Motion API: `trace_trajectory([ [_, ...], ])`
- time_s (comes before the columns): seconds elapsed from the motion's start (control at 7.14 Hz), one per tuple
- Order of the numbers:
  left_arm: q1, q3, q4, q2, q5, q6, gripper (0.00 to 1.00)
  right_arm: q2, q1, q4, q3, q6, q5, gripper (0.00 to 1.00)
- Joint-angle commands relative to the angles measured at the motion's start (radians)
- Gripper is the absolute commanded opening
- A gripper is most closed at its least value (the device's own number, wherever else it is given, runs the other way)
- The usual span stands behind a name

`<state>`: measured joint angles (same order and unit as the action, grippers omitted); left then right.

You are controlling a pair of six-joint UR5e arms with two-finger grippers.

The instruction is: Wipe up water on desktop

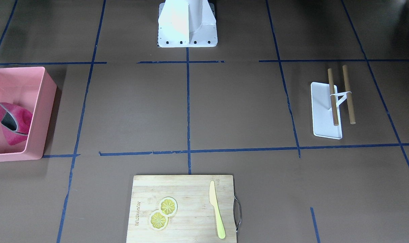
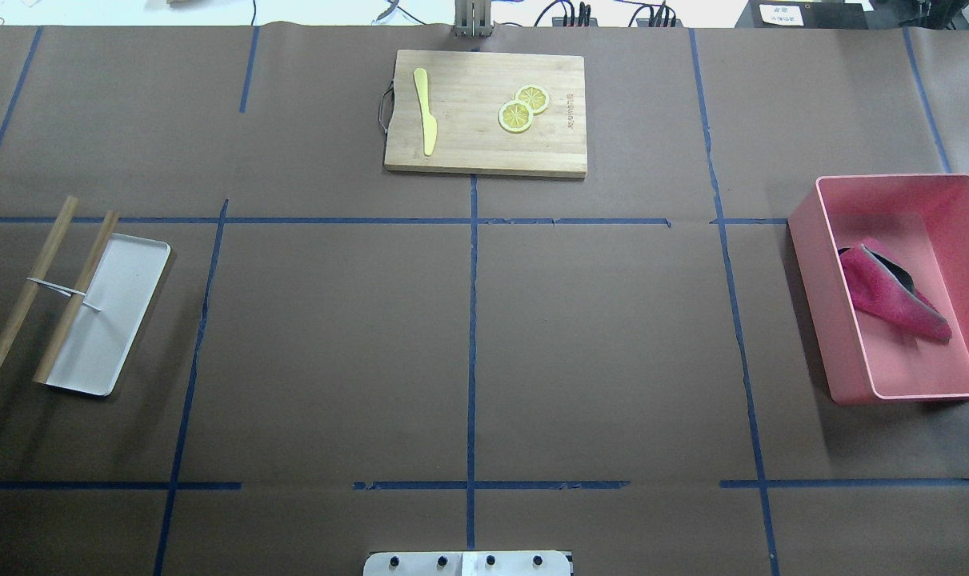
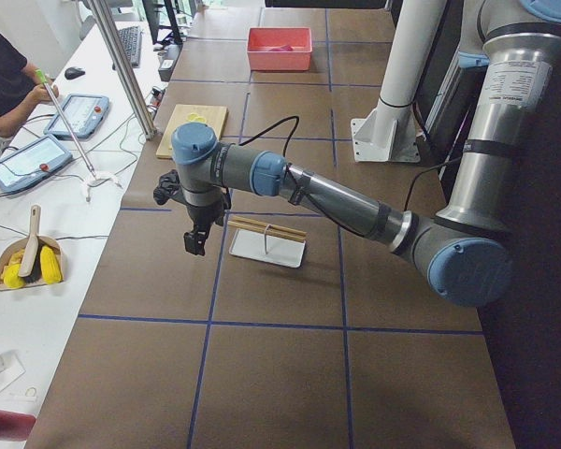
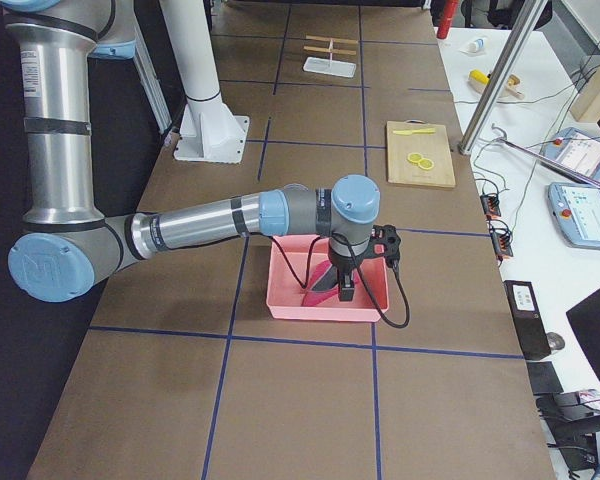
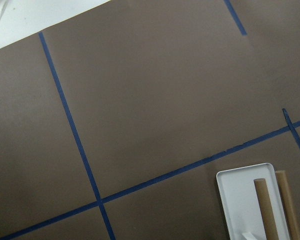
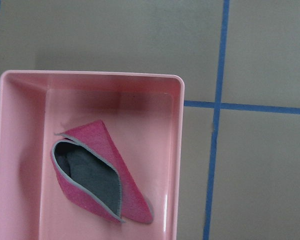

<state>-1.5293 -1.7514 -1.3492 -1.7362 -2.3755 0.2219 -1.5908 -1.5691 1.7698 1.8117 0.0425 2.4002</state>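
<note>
The desktop is a matte dark-brown surface crossed by blue tape lines; I see no water on it in any view. A folded pink cloth with a grey inner side lies in a pink bin; it also shows in the right wrist view. My right gripper hangs over that bin, pointing down above the cloth. My left gripper hangs above the desktop beside a white tray. Both grippers show only in the side views, so I cannot tell whether they are open or shut.
Two wooden sticks joined by a white band lie across the white tray on the left. A bamboo cutting board at the far middle carries a yellow knife and two lemon slices. The robot base stands at the near edge.
</note>
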Motion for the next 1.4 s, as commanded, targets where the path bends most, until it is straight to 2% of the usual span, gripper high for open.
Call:
trace_trajectory([
  [0.0,-0.026,0.105,0.027,0.029,-0.028,0.097,1.0,-0.011,-0.074,0.028,-0.084,0.111,-0.004,1.0],
  [0.14,-0.026,0.133,0.012,0.062,-0.031,0.099,1.0,-0.017,-0.074,0.026,-0.08,0.112,-0.009,1.0],
  [0.56,-0.026,0.098,0.013,0.119,-0.019,0.086,1.0,-0.018,-0.074,0.025,-0.075,0.112,-0.009,1.0],
  [0.98,-0.025,0.06,0.01,0.127,-0.031,0.07,1.0,-0.021,-0.072,0.023,-0.066,0.119,-0.013,1.0],
  [1.26,-0.025,0.062,0.016,0.116,-0.033,0.073,1.0,-0.04,-0.071,-0.022,-0.061,0.116,-0.009,1.0],
])
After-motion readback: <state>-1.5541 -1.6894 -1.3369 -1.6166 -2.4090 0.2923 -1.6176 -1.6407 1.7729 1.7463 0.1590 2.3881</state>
